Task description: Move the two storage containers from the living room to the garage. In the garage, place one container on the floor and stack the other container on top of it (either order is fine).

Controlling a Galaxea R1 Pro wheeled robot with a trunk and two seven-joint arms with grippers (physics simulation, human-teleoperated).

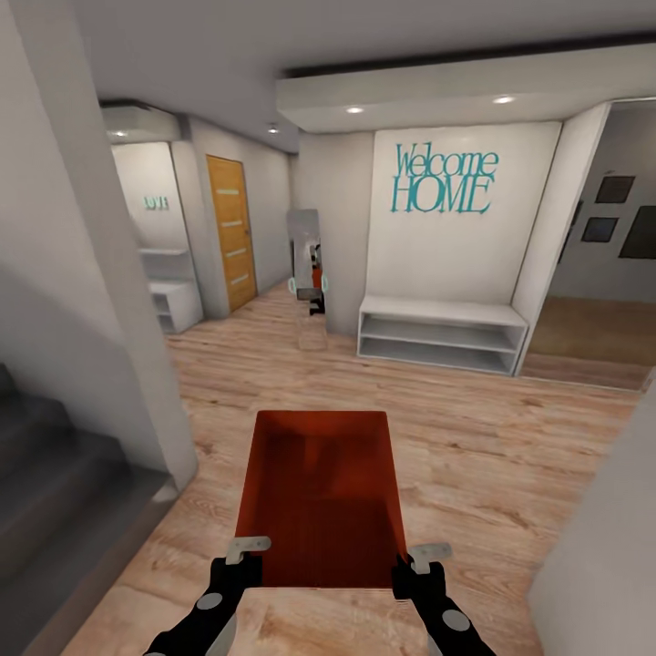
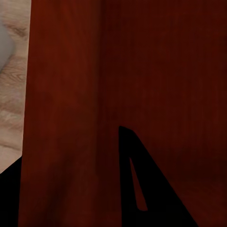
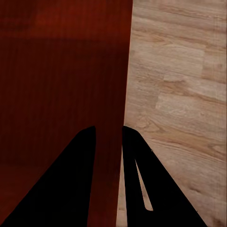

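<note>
The left gripper (image 1: pixel 239 572) clamps the left wall of an orange-red, thin-walled rectangular open-topped container (image 1: pixel 319 497), held over a light wood plank floor (image 1: pixel 510 456). The right gripper (image 3: pixel 109 137) pinches its right wall between both jaws. Beyond, teal lettering (image 1: pixel 445 179) on a white wall reads "Welcome HOME".

Orange-red container (image 1: pixel 321 497) held near, left tool (image 1: pixel 244 558) and right tool (image 1: pixel 417 565) gripping its near corners; white shelf (image 1: pixel 442 335) far right.

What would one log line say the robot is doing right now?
place: hallway, wood plank floor | carried: storage container, open top, empty | left gripper: shut on left wall | right gripper: shut on right wall
</note>
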